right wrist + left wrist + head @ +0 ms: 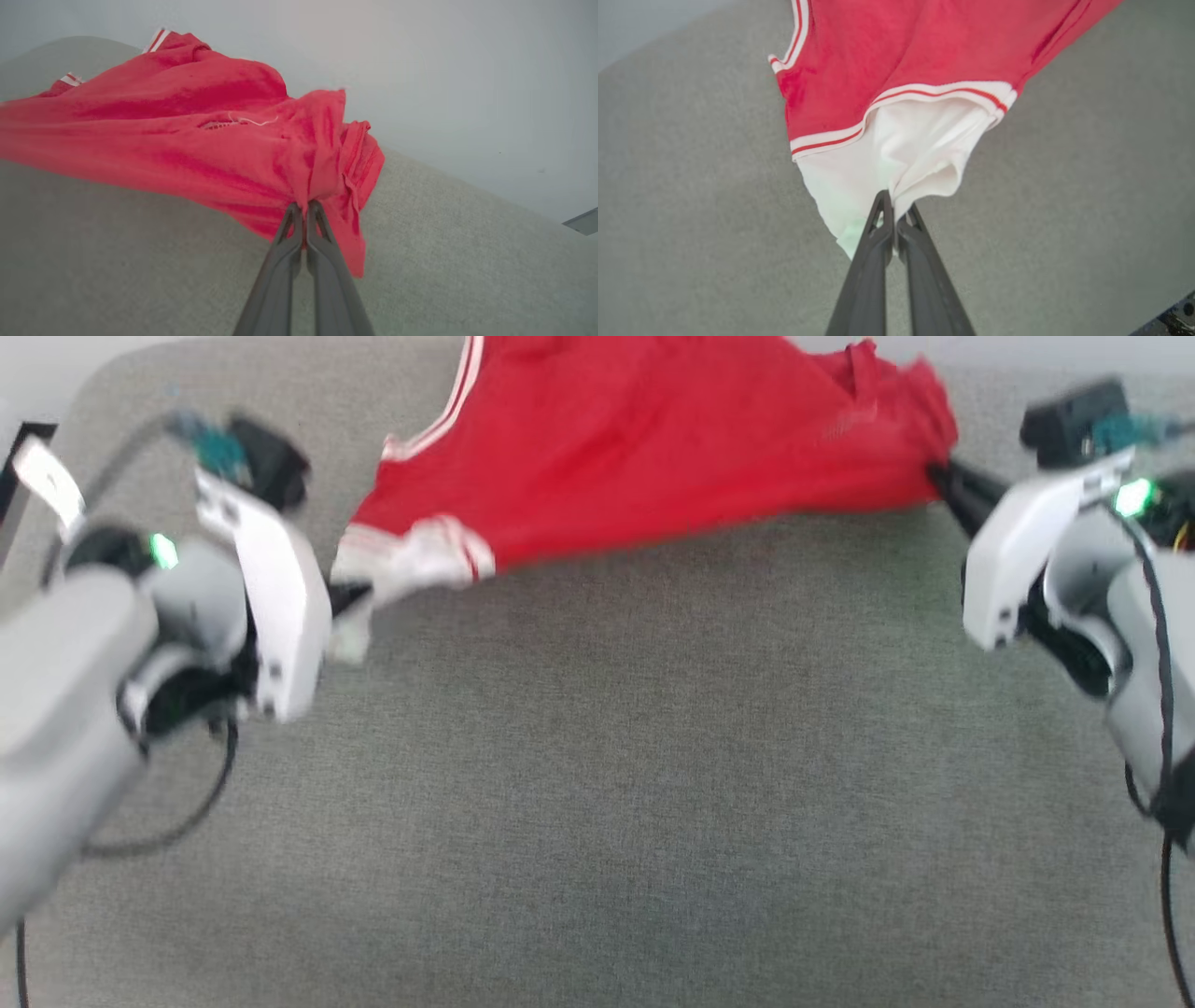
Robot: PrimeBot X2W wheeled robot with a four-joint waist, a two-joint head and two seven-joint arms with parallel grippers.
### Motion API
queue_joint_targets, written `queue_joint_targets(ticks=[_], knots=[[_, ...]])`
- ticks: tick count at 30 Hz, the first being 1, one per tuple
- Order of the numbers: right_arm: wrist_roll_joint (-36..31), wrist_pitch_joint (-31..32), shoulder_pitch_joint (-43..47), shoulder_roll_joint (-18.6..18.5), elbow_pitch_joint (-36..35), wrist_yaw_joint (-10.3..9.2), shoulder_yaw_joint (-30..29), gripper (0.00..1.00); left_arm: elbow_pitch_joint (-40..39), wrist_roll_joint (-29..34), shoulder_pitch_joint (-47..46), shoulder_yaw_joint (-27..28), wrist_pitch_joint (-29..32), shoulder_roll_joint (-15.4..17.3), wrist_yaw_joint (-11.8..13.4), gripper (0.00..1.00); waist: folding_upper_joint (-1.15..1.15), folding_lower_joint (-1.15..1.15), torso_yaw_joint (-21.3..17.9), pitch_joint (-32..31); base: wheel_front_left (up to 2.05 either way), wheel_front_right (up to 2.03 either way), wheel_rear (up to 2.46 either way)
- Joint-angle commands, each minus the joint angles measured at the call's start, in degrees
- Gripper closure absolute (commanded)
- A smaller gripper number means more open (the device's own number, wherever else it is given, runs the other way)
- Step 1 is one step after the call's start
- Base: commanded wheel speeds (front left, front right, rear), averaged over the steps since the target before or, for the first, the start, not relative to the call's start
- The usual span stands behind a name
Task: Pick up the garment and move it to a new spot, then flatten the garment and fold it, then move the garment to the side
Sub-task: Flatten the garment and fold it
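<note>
The red garment (653, 448), white-sleeved with striped trim, stretched over the grey surface's (597, 784) far side between outspread arms, left gripper (894, 212) clamping the sleeve, right gripper (304, 207) pinching red fabric.

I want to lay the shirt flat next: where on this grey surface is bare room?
Bare: the wide near stretch of the grey woven fabric surface, bordered by the red jersey-style shirt with white sleeves on the far side, with the left gripper and the right gripper at its sides. Crowded: the far strip, where both shut grippers hold the shirt stretched.
</note>
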Motion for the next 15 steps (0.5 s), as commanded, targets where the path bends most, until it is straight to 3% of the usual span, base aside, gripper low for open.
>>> queue_joint_targets(ticks=[1,15], knots=[[0.9,-0.2,2.9,-1.3,-1.7,-0.06,0.1,1.0,-3.4,-1.3,2.9,-0.6,0.7,1.7,1.4,1.0,0.0,0.0,0.0,-1.1,0.0,0.0,0.0],[1.9,1.6,26.5,-8.7,-19.6,-0.06,-5.0,1.0,-29.6,-6.9,22.5,-3.6,-0.9,12.7,16.3,1.0,0.0,0.0,-0.2,-5.3,0.0,0.0,0.0]])
